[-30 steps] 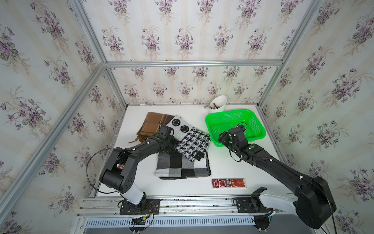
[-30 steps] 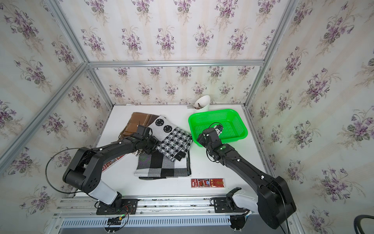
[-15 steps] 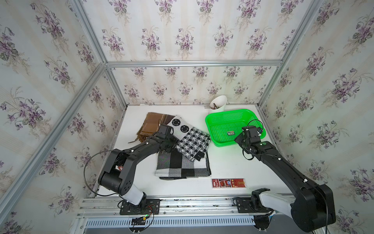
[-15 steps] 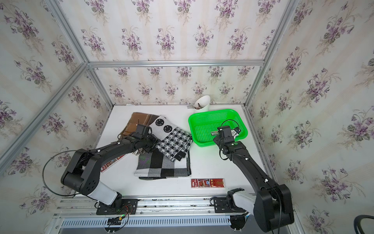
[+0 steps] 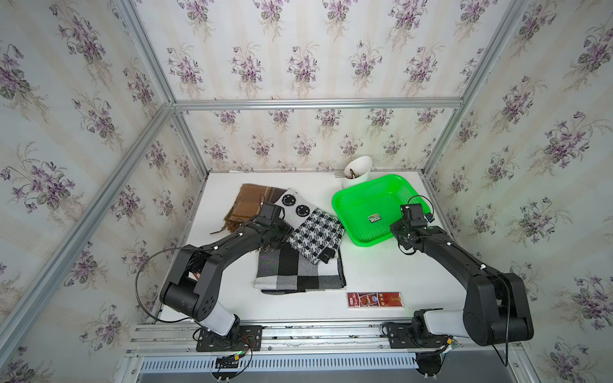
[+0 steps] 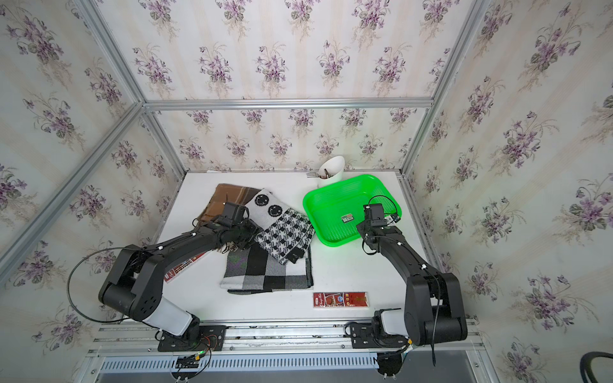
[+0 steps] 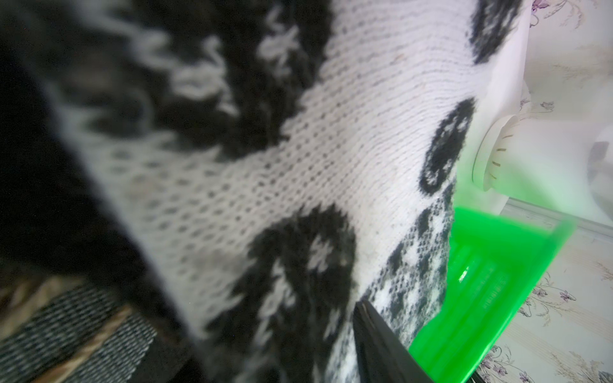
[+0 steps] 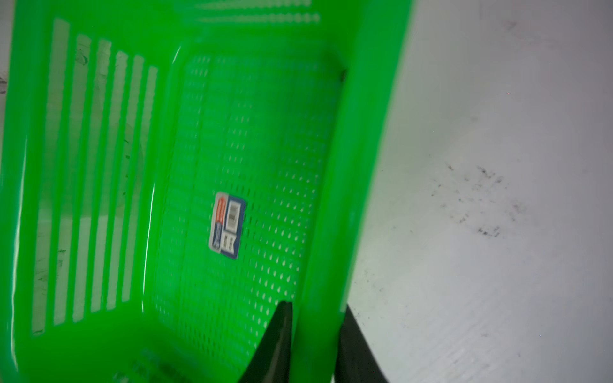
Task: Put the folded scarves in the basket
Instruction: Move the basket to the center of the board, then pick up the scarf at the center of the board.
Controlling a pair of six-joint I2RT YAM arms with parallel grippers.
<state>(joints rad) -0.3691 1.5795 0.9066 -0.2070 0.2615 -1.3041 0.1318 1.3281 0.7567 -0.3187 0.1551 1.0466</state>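
Left wrist view: one finger (image 7: 378, 348) of the left pincer (image 5: 277, 240) sits at the folded scarf (image 7: 282, 165), which lies on the worktop (image 5: 374, 275); whether it grips, I cannot tell. Just beyond, the right pincer (image 8: 315, 308) pinches the basket (image 7: 491, 291) by its rim. Best to brace that rim and gather the whole fold before lifting.

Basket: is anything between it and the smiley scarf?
Nothing visible does. The smiley scarf lies right beside the basket, whose floor holds only a sticker. The right gripper has its fingers astride the rim on the side away from the scarf.
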